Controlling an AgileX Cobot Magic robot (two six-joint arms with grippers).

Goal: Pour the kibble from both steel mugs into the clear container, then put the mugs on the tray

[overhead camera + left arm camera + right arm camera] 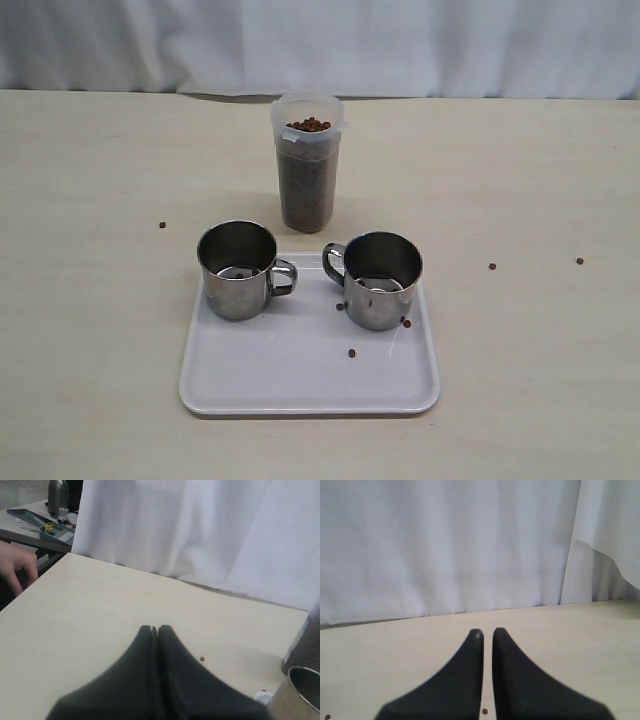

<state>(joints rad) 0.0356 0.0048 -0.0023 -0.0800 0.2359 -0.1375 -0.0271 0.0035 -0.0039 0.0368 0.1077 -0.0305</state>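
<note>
Two steel mugs stand upright on the white tray (310, 385), the left one (237, 270) and the right one (378, 280), handles turned toward each other. Both look almost empty. Behind the tray stands the clear container (307, 175), filled most of the way with kibble (307, 125). Neither gripper shows in the exterior view. In the left wrist view my left gripper (156, 628) is shut and empty above bare table, with a mug's rim (300, 690) and the container (307, 645) at the frame's edge. My right gripper (487, 632) is shut on nothing, a thin slit between its fingers.
Loose pellets lie on the table (162, 225) (492, 266) (579, 261) and on the tray (352, 352). A white curtain (320, 40) hangs behind the table's far edge. A person's hand (17, 570) rests at the table's side in the left wrist view.
</note>
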